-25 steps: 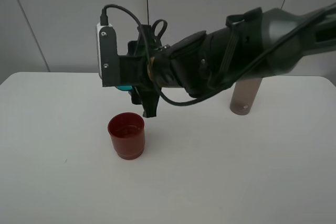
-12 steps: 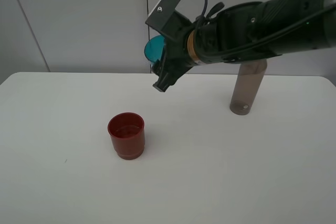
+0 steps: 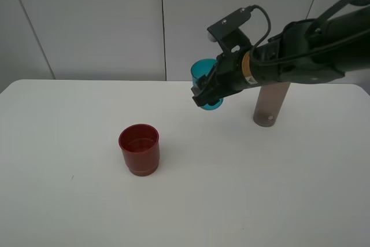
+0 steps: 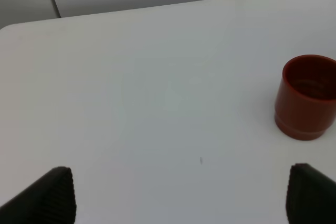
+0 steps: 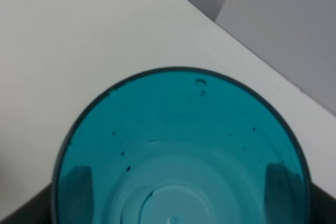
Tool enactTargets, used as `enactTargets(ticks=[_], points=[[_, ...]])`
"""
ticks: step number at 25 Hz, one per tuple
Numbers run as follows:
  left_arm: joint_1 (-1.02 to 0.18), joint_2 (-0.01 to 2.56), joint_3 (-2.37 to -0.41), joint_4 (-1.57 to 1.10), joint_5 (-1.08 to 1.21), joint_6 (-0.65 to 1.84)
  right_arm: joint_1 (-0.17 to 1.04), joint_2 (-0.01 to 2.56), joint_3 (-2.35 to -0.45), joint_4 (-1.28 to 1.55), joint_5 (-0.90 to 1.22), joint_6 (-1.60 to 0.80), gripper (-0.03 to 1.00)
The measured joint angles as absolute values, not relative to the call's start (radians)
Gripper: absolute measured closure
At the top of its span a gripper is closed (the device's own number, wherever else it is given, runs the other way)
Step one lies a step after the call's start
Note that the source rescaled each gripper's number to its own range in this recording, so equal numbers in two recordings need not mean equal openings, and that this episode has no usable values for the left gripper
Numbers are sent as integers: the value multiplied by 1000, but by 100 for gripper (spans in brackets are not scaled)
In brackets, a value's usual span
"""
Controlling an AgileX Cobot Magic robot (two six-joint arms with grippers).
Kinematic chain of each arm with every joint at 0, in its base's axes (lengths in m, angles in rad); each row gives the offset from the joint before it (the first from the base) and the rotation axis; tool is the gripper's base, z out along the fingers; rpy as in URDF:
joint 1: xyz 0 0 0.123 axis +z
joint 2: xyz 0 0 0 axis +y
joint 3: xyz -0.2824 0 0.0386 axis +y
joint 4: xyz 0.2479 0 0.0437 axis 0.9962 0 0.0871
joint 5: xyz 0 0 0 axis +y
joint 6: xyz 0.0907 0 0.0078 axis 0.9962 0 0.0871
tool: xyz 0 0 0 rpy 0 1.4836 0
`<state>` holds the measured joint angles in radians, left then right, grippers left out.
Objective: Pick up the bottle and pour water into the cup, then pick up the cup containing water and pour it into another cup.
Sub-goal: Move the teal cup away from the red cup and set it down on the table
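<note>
While the right gripper is clamped on the teal cup, holding it above the white table, the red cup stands on the table to the left. Behind the arm stands the grey-brown bottle. Left gripper: fingers spread apart, holding nothing.
</note>
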<state>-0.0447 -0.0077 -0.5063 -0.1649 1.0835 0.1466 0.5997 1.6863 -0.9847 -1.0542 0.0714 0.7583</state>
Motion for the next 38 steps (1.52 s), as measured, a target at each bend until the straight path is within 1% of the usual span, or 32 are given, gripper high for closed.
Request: enactTargets(ticks=[6,16,22,38], points=[[-45,-8,-506,-165,1083,147,527,1688,-970,-893,64,757,87],[-45,-8,-506,-165,1083,147,515,1816,-968,-771,-5,757,87],[-45,-8,-506,-165,1083,147,504,1870,-968,-731,-48,754,87],[-45,-8,-506,-165,1083,147,495,1907,-966,-730,-40,736,87]])
